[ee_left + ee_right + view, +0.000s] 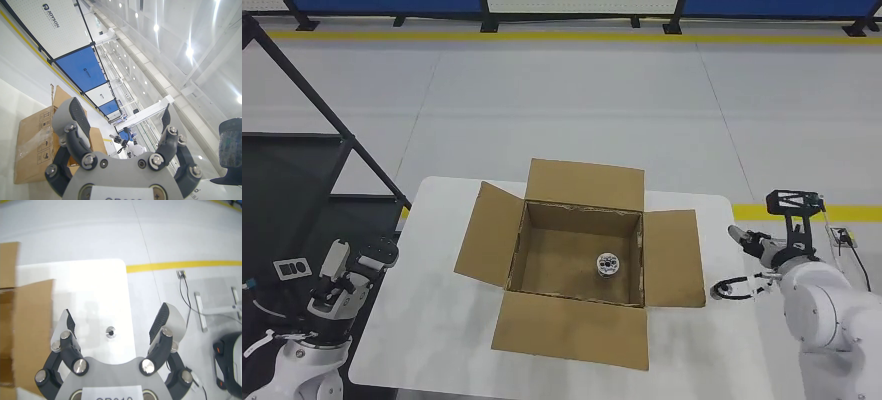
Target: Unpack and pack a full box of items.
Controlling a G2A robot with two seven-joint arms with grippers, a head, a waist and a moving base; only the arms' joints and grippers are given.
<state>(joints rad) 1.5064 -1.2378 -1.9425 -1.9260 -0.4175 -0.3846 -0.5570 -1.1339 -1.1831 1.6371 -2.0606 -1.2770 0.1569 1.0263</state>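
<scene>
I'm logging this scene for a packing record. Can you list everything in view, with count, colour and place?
cardboard box: one, brown, middle of the table, all four flaps folded out
small round items: two, one white and black, on the box floor, nearer the right wall, one silver and black, on the table right of the box
table: one, white, under the box
floor stripes: two, yellow, one right of the table, one far behind it
frame: one, black, left of the table
cable: one, black, on the floor beside the table
left gripper: one, grey with black pads, open, left of the box
right gripper: one, grey with black pads, open, at the table's right edge
</scene>
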